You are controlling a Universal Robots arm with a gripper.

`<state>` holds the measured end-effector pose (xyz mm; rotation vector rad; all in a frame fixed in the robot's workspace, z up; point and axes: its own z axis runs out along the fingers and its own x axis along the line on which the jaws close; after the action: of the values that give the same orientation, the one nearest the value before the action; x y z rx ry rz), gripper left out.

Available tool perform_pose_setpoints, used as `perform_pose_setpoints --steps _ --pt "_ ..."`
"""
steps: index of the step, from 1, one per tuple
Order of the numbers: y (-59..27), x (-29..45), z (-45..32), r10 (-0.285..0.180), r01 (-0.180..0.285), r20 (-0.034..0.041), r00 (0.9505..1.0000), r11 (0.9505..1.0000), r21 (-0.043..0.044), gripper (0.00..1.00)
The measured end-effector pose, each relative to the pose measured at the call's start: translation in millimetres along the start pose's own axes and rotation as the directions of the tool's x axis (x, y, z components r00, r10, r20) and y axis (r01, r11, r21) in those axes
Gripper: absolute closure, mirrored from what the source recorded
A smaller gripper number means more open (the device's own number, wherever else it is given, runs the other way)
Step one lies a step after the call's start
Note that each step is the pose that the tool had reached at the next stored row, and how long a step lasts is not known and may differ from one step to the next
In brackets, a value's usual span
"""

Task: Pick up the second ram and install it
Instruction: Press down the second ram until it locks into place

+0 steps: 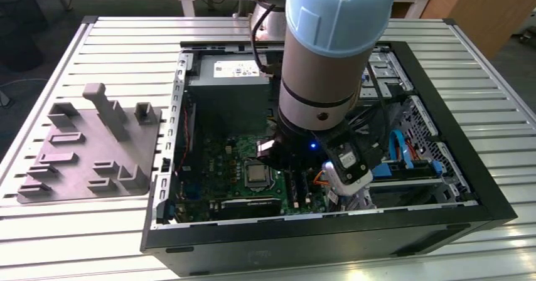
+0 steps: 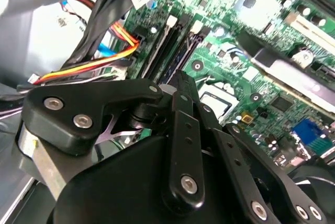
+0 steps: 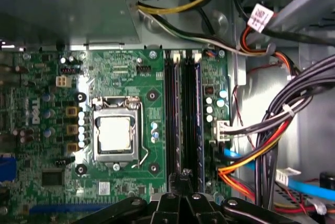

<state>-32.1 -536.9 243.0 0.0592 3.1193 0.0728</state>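
Note:
My gripper [image 3: 183, 176] hangs low inside the open computer case [image 1: 435, 127], right over one end of the black memory slot rails of the green motherboard [image 3: 120, 72]. Its fingers [image 2: 183, 85] look pressed together, with nothing visible between them. The ram [image 3: 179, 109], long and thin, stands on edge in the rails beside the CPU socket [image 3: 116, 132], and the fingertips sit just above its near end. Both wrist views show the slots with white latches [image 2: 171, 21] at the far end. Whether the tips touch the ram I cannot tell.
The grey fixture tray [image 1: 88, 146] with upright blocks lies at the exterior view's left, outside the case. Bundles of black, red, yellow and orange cables [image 3: 272, 135] crowd one side of the slots. The grey power supply box [image 1: 230, 83] sits at the back of the case.

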Motion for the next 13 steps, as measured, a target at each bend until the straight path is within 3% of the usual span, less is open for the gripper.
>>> perform_pose_setpoints --steps 5,13 --pt "-2.3 -4.7 1.7 0.0 0.0 -0.0019 1.0 1.0 0.0 0.9" --pt "-2.5 -4.4 9.0 0.0 0.0 -0.0018 1.0 1.0 0.0008 0.9"
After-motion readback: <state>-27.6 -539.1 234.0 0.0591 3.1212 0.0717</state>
